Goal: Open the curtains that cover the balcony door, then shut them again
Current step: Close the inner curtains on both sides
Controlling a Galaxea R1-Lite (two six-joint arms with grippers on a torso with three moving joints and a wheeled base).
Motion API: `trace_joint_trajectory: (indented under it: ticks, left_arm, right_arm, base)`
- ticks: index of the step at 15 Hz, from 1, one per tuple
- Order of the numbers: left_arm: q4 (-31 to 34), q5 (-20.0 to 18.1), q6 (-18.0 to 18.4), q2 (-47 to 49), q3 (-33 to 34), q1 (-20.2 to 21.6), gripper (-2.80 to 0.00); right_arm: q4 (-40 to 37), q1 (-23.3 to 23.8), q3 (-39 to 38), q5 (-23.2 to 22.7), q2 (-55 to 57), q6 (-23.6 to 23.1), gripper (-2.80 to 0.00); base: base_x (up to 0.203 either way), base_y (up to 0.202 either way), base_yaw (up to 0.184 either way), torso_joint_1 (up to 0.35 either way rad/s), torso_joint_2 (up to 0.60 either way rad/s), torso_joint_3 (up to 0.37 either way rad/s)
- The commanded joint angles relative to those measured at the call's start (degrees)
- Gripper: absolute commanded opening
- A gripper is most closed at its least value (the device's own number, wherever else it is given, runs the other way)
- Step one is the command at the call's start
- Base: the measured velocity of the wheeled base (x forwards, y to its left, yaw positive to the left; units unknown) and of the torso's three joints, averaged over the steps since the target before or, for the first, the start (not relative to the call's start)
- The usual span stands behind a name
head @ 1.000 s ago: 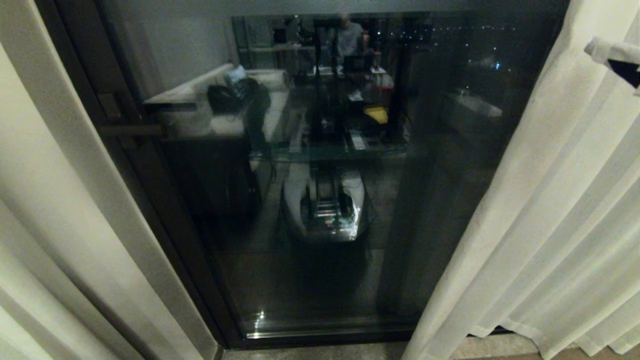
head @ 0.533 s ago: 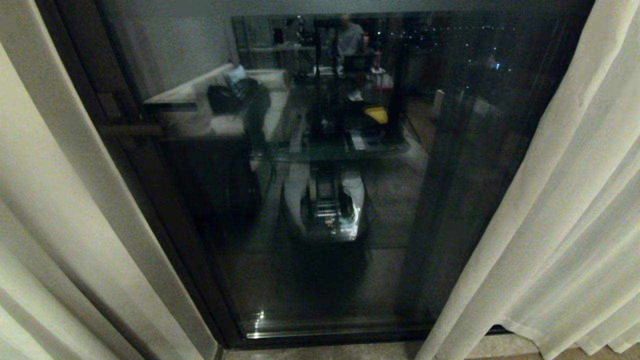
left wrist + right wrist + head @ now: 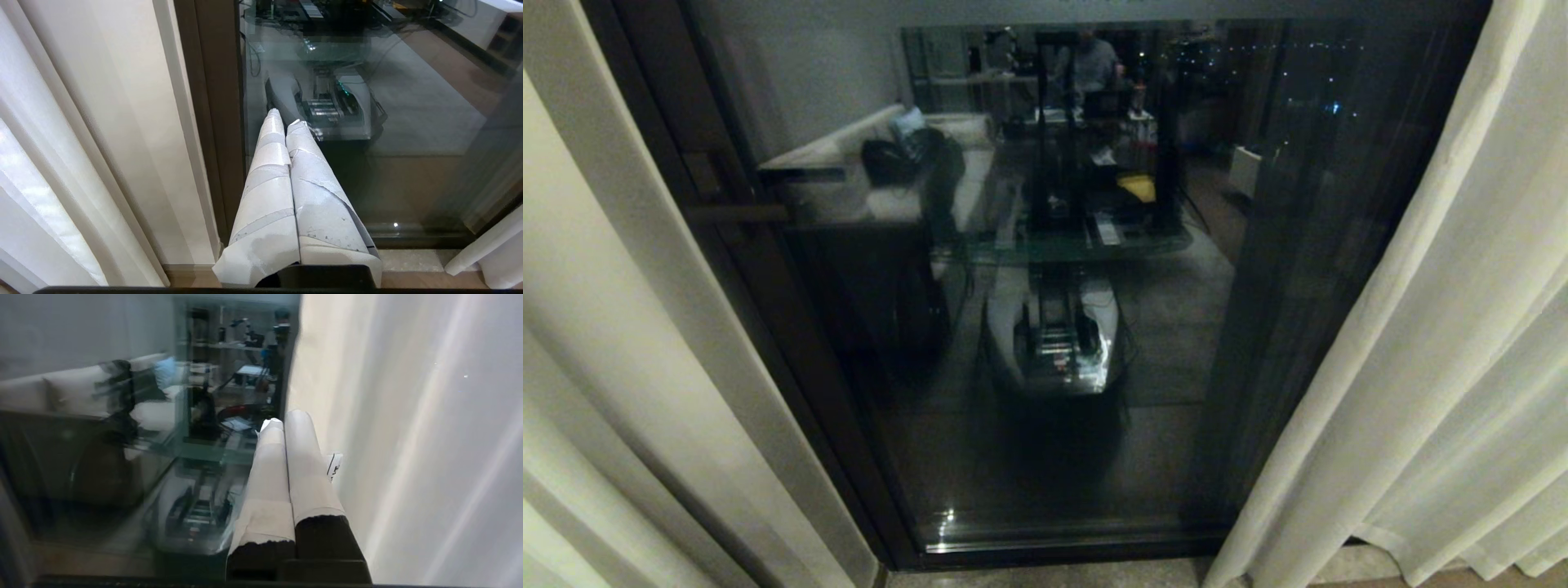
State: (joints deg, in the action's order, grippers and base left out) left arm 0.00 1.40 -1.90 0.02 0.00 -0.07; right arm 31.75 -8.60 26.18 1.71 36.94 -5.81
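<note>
The curtains hang drawn apart: the left panel [image 3: 621, 367] at the left edge, the right panel [image 3: 1445, 367] at the right. Between them the balcony door [image 3: 1258, 327] stands uncovered, with dark reflective glass and a dark lever handle [image 3: 737, 214] on its left frame. Neither gripper shows in the head view. My left gripper [image 3: 286, 119], fingers wrapped in white tape, is shut and empty, low in front of the door frame [image 3: 216, 102] beside the left panel [image 3: 61, 143]. My right gripper [image 3: 286, 416] is shut with nothing between its fingers, close beside the right panel [image 3: 408, 437].
The glass mirrors my own base [image 3: 1058, 335], a sofa, a glass table and a person far back in the room. A narrow strip of stone sill [image 3: 1045, 576] runs below the door. The right panel's hem [image 3: 1421, 563] hangs just above the floor.
My right gripper, at the right panel's upper edge a second ago, has left the head view. That panel's inner edge has moved right, baring more glass. The left arm is unmoved.
</note>
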Motion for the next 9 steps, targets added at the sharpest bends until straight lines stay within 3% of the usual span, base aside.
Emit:
trace_joint_trajectory:
  ticks: [1, 4, 9]
  left_arm:
    - [0.0, 0.0, 0.0, 0.0, 0.0, 0.0, -2.8]
    - [0.0, 0.0, 0.0, 0.0, 0.0, 0.0, -2.8]
    - [0.0, 0.0, 0.0, 0.0, 0.0, 0.0, -2.8]
  right_arm:
    - [-1.4, 1.7, -3.4, 0.1, -8.3, -0.1, -2.8]
    - [-7.5, 4.7, -4.8, -0.6, -14.1, -1.1, -2.8]
    - [-13.4, 5.1, -7.1, -0.9, -20.8, -1.6, -2.8]
  base:
    - [0.0, 0.0, 0.0, 0.0, 0.0, 0.0]
    - [0.0, 0.0, 0.0, 0.0, 0.0, 0.0]
    - [0.0, 0.0, 0.0, 0.0, 0.0, 0.0]
